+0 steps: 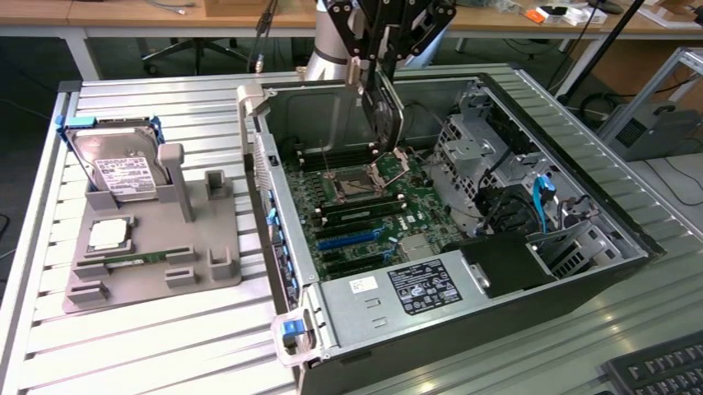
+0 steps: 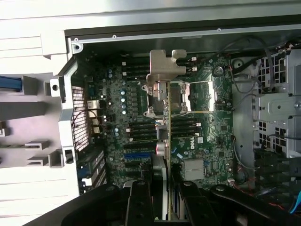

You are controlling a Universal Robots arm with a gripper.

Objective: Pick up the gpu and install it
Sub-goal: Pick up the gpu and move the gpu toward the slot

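The gpu (image 1: 383,111) is a thin dark card with a silvery bracket, hanging upright and edge-on over the open computer case (image 1: 593,206). My gripper (image 1: 387,37) is shut on its top edge, above the back half of the motherboard (image 1: 374,218). In the wrist view the gpu's bracket (image 2: 164,66) points away from me and the card runs down between my black fingers (image 2: 140,197), with my gripper (image 2: 164,190) clamped around it. The card hovers above the processor socket area, apart from the blue expansion slots (image 1: 349,239).
A grey fixture (image 1: 154,271) on the exterior view's left holds a hard drive (image 1: 118,169), a processor (image 1: 108,234) and a green memory stick (image 1: 132,262). Inside the case are a power supply (image 1: 407,292) and drive cages (image 1: 472,148). A keyboard (image 1: 659,370) lies at the front right.
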